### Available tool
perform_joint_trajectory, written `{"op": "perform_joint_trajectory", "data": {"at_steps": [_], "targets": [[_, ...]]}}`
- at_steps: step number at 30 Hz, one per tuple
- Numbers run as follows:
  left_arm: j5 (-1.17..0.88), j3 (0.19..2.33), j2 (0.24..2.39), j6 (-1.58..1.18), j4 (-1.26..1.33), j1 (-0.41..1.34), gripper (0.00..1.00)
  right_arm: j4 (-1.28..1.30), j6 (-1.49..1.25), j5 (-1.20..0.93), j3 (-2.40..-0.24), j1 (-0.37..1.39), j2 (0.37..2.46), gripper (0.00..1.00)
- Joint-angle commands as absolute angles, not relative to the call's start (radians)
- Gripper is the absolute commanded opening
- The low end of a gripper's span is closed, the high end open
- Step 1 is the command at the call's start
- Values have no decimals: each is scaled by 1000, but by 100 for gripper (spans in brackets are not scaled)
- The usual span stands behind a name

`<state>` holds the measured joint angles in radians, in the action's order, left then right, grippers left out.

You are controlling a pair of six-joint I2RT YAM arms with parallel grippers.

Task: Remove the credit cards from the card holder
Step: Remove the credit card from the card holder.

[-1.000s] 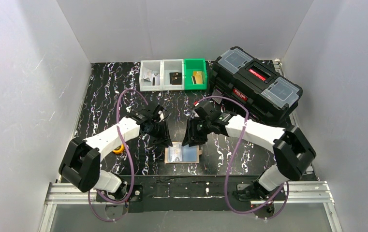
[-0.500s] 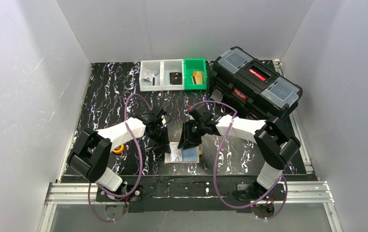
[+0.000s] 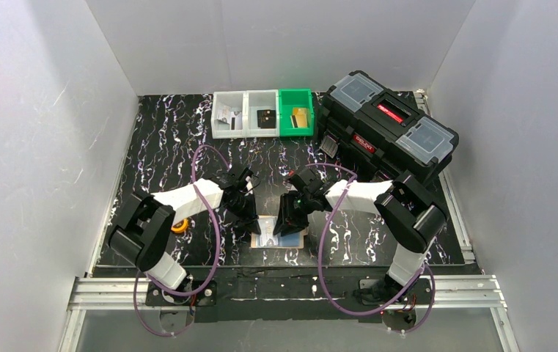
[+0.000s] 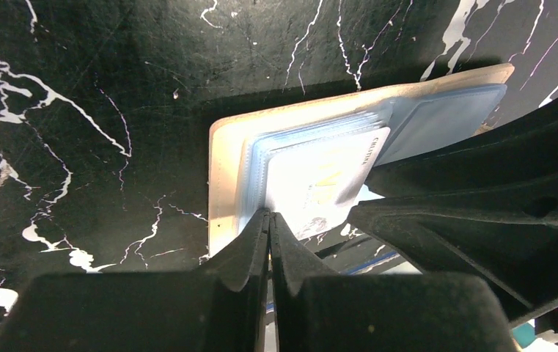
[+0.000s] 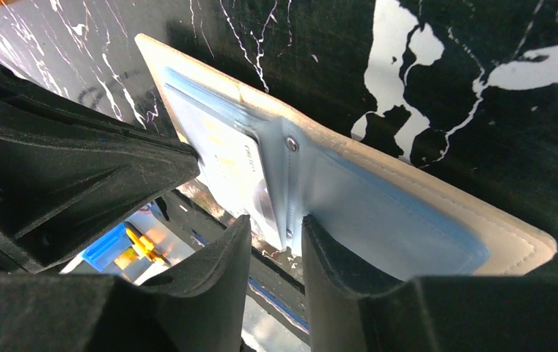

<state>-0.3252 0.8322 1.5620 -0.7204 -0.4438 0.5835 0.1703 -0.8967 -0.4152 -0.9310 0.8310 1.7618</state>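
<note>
Where the black marbled worktop nears its front edge, midway between the two arms, the card holder lies opened flat, cream border outward, its stack of clear blue plastic sleeves uppermost. The right end effector stands with its jaws apart on either side of the sleeves' bound edge, beside the snap stud, and is not visibly pressing. The left end effector has its jaws together at the near corner of a pale credit card that shows in the top sleeve; whether the card's edge is nipped between them cannot be told. The holder is judged light and soft, so it would probably lift or slide with the card unless pinned down. The sleeves look glossy and limp, giving poor purchase. The card, thin, stiff and light, is best taken by an exposed corner or edge and drawn straight along the sleeve's mouth.
</note>
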Motion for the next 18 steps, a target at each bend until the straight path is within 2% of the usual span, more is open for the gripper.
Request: {"op": "perform_joint_trajectory", "data": {"at_steps": [1,13,14,18], "targets": [[-292,808,1593,-744,-461,581,0,103,-912,-452,-909,828,1774,39],[-283,815,1618,-790,-459,601,0,-4,-951,-514,-875,828,1810,31],[-282,816,1619,-794,-459,603,0,-5,-953,-513,-874,828,1809,33],[-252,812,1617,-820,-469,603,0,-7,-954,-505,-860,826,1795,25]]}}
